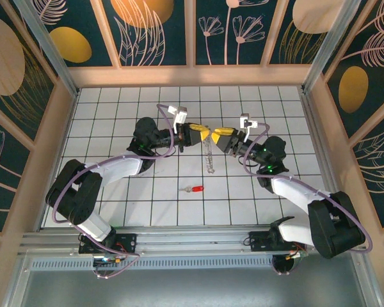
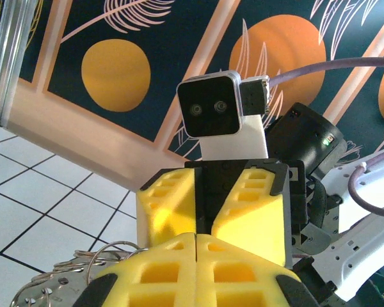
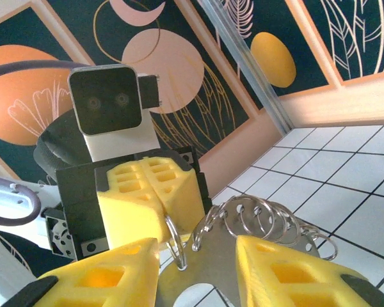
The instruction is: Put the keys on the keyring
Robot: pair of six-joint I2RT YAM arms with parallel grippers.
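Top external: left claw (image 1: 201,132) and right claw (image 1: 219,133) meet, keyring (image 1: 210,157) dangling.

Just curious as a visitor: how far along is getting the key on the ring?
Done: the keyring is lifted. In hand: the left arm grips it in its jaws, dangling. To do: the key is not yet threaded on.

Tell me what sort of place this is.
Most likely a purpose-built robot test cell, not a home. A white gridded table is boxed in by wood-framed wall panels painted with gold discs and leaves, and a left arm and right arm stand on a metal rail at its near edge.
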